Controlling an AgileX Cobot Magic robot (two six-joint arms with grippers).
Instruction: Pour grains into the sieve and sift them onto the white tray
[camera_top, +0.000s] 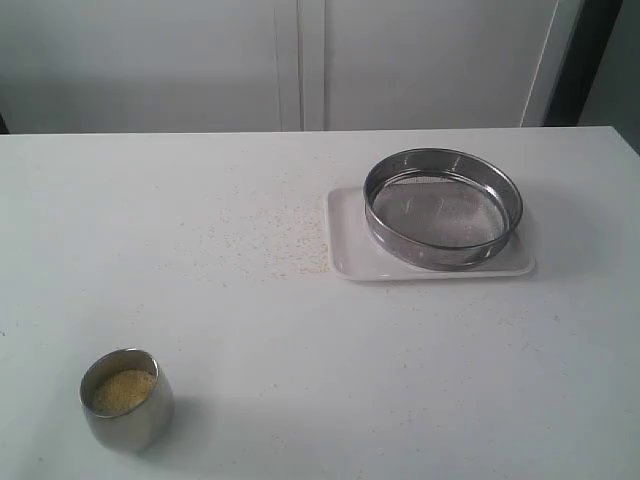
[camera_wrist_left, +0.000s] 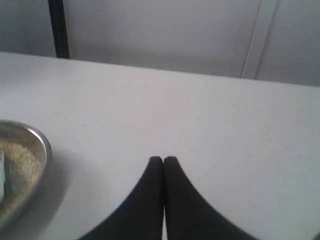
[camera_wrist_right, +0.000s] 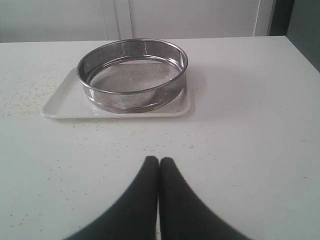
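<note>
The sieve (camera_top: 442, 207), a wide steel ring with a mesh bottom, sits on the white tray (camera_top: 348, 250) at the right back of the table; both also show in the right wrist view, the sieve (camera_wrist_right: 133, 75) on the tray (camera_wrist_right: 60, 104). Golden-yellow grains (camera_top: 122, 390) fill a small steel cup (camera_top: 127, 400) at the front left; the cup's rim (camera_wrist_left: 42, 145) and grains (camera_wrist_left: 20, 157) show in the left wrist view. My left gripper (camera_wrist_left: 163, 160) is shut and empty beside the cup. My right gripper (camera_wrist_right: 159, 161) is shut and empty, short of the tray. Neither gripper shows in the exterior view.
Loose spilled grains (camera_top: 285, 240) are scattered over the white table to the left of the tray and in front of it (camera_wrist_right: 150, 145). A white wall with panel seams (camera_top: 300, 60) runs behind the table's far edge.
</note>
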